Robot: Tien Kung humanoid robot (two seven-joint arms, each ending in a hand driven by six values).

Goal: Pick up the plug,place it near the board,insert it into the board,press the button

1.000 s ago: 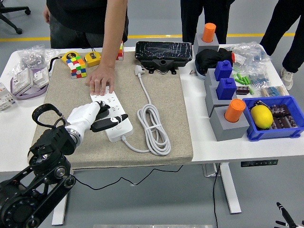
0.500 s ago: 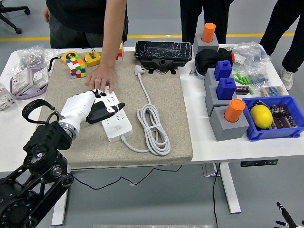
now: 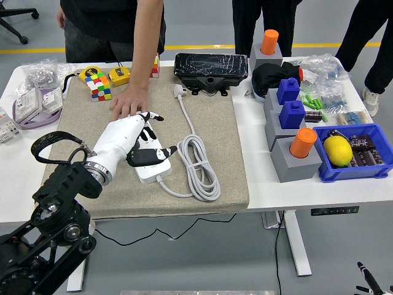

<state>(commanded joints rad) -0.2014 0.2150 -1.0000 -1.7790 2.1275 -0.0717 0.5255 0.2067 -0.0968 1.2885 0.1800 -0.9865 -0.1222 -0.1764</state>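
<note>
Your left hand [image 3: 132, 140] has shifted since half a second ago: it now lies further along the power strip [image 3: 146, 152], fingers partly curled and holding nothing, thumb stretched across the strip's near half. A second ago it sat lower, toward the strip's cable end. So you look to be hunting over the board rather than gripping anything.

The plug [image 3: 180, 91] is well beyond your fingertips and off to their right, lying loose on the mat, its white cable [image 3: 198, 166] coiled just right of your hand. Judged from that, step 1 of 4 is not done: the plug is neither picked up nor inserted.

A person's hand [image 3: 128, 102] rests flat just beyond your fingers, at the strip's far end, apparently steadying it; it has hardly moved. Mind contact there.

The strip lies on a beige fabric mat [image 3: 227, 178] over the white table [image 3: 264, 190]. Left of your arm are bags of small parts [image 3: 38, 101]; past your fingertips a colour cube [image 3: 98, 85]; well to the right, grey blocks with orange pegs [image 3: 301, 150] and a blue bin [image 3: 359, 161].
</note>
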